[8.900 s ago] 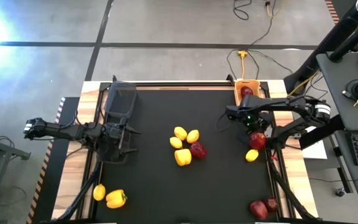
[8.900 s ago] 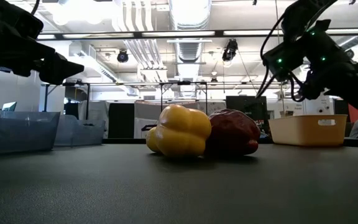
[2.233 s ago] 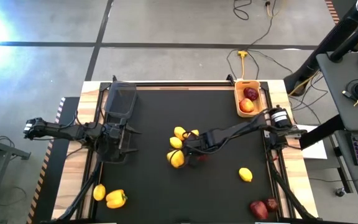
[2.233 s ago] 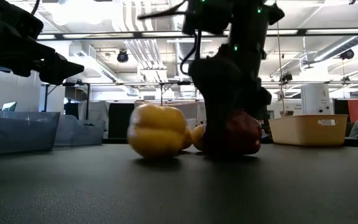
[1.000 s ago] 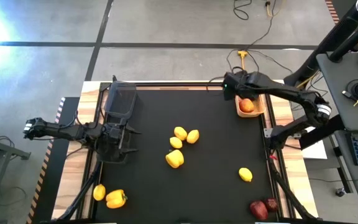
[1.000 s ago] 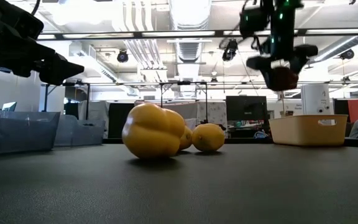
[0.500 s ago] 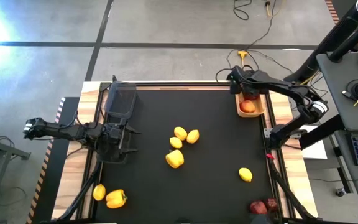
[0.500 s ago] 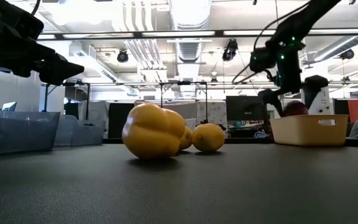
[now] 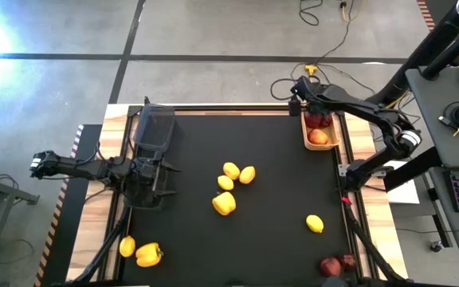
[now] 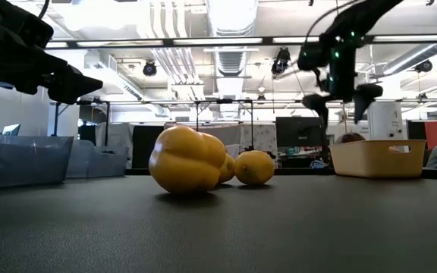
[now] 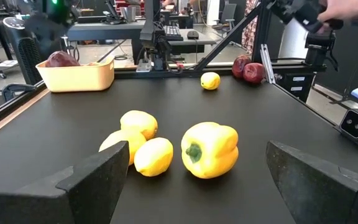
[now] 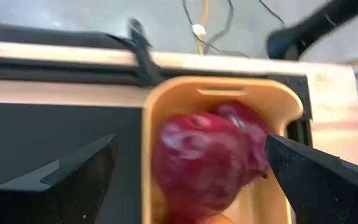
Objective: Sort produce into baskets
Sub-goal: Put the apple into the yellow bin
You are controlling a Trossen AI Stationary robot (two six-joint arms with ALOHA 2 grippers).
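My right gripper [image 10: 337, 102] hangs open above the far end of the yellow-orange basket [image 9: 329, 145] at the table's far right, with nothing between its fingers. In the basket lie a dark red pepper [image 12: 204, 162] and a reddish round fruit [image 9: 317, 137]. At the left side of the table my left gripper [image 9: 168, 169] waits, open, just in front of the clear basket [image 9: 154, 127]. Three lemons [image 9: 231, 170] and a yellow bell pepper [image 9: 224, 203] rest on the mat at mid-table.
A single lemon [image 9: 315, 224] lies toward the near right. Two red pieces [image 9: 337, 265] sit at the near right corner. A lemon [image 9: 127, 246] and a yellow pepper [image 9: 148, 254] sit at the near left. Wooden rails frame the black mat [image 9: 269, 239].
My right gripper has carried the dark red pepper toward the table's right edge, over the yellow-orange basket, and lowered it there. It has then opened and let go. The pepper now lies in the basket beside the reddish fruit.
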